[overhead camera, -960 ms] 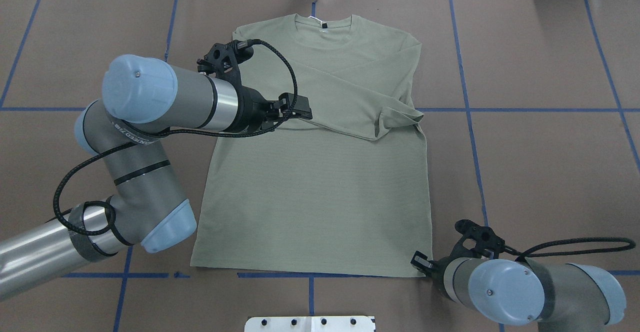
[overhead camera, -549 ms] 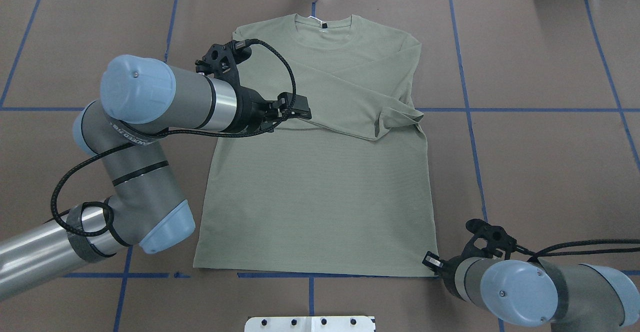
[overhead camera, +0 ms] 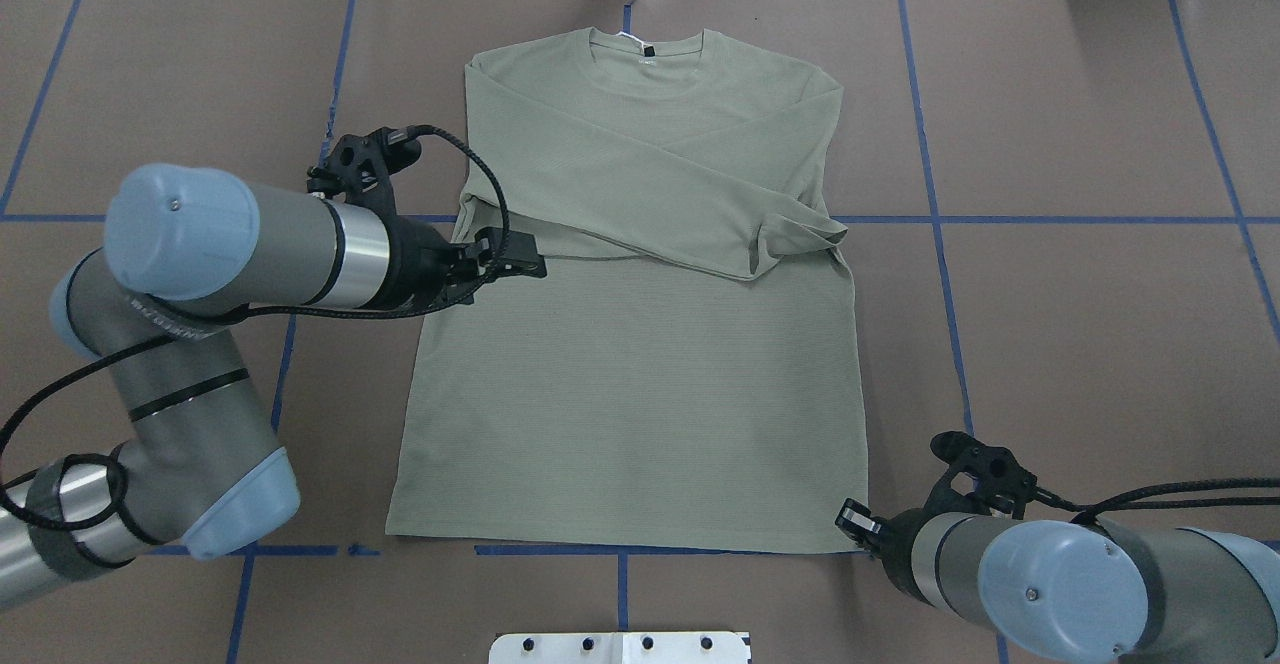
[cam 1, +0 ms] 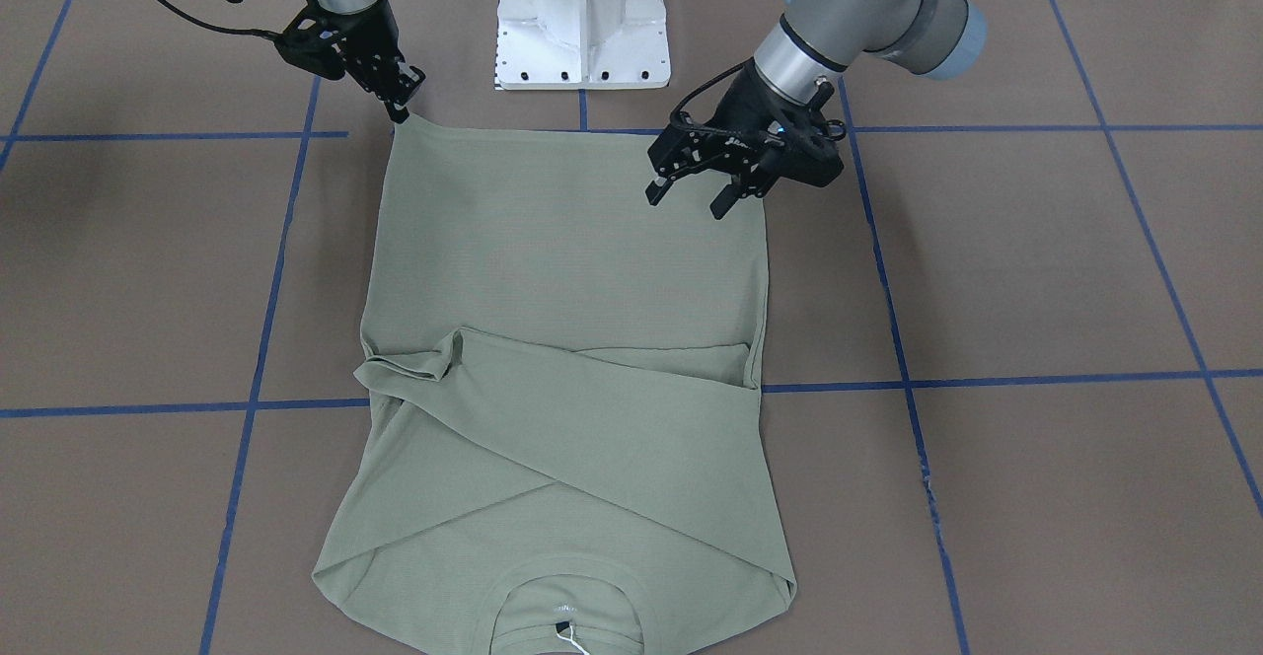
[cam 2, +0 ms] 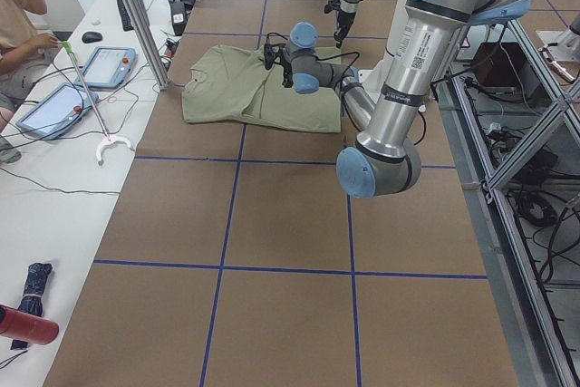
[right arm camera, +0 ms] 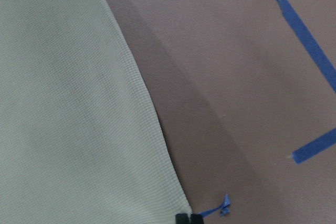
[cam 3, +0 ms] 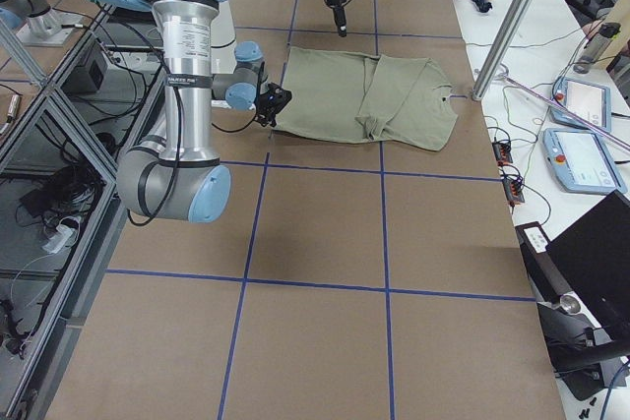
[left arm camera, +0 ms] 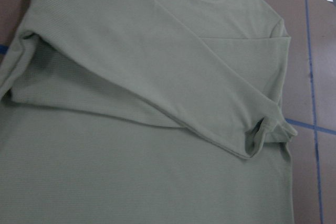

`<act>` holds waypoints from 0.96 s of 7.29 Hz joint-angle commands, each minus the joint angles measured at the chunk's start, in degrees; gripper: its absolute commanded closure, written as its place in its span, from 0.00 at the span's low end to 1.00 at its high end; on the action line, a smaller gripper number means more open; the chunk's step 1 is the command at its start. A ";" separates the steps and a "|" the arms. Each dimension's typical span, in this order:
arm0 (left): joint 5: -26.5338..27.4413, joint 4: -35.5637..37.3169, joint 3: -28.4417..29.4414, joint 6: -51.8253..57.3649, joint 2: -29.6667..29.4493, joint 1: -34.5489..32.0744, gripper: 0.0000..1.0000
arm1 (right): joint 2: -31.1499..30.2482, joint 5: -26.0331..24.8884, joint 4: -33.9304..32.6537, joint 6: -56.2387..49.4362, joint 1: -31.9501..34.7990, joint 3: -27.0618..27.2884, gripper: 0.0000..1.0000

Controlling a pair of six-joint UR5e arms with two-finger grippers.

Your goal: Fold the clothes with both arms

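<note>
The pale sage-green shirt (overhead camera: 640, 374) lies flat on the brown table, collar at the far edge and both sleeves folded across the chest. It also shows in the front-facing view (cam 1: 562, 270). My left gripper (overhead camera: 530, 266) is open and empty, hovering over the shirt's left edge at sleeve height; its jaws stand apart in the front-facing view (cam 1: 686, 203). My right gripper (overhead camera: 850, 521) is shut on the near right hem corner, which is drawn to a point at its tip (cam 1: 403, 110). In the right wrist view its fingertips (right arm camera: 187, 218) meet at the shirt's corner.
The white pedestal base (cam 1: 582, 14) stands at the table's near edge behind the hem. Blue tape lines (overhead camera: 935, 214) cross the brown cover. An operator (cam 2: 18, 33) sits at a side bench with tablets and cables beyond the table's far edge.
My left arm has drawn back to the left, carrying its open gripper from over the shirt's middle to its left edge. The right gripper shifted slightly at the hem corner.
</note>
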 commanded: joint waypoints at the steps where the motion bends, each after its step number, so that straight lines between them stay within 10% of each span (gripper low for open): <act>1: 8.27 2.13 -6.82 -4.50 11.36 9.36 0.05 | 0.10 0.07 0.03 0.00 -0.07 0.28 1.00; 7: 10.34 15.86 -8.79 -9.96 12.64 16.62 0.11 | 0.80 -0.19 -2.69 -0.35 -1.04 0.28 1.00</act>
